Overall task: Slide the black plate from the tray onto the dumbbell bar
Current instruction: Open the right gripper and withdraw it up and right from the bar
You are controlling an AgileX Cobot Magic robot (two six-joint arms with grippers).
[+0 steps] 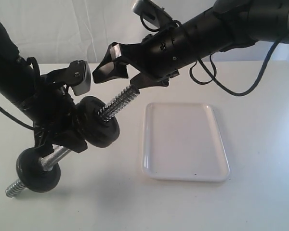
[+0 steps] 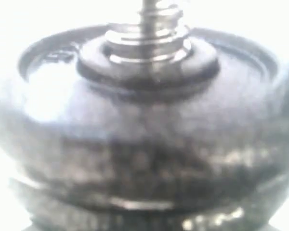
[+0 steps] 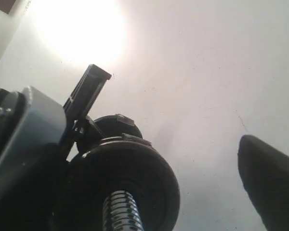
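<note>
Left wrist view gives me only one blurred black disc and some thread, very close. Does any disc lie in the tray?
Observer: No. In the exterior view the tray holds no disc.
Operator: Where is the right gripper?
Observer: The right gripper is by the upper threaded tip of the dumbbell bar, jaws apart, holding nothing.
Operator: Is the bar lying flat?
Observer: No. The left gripper holds it tilted in the air, just below the upper black disc.
</note>
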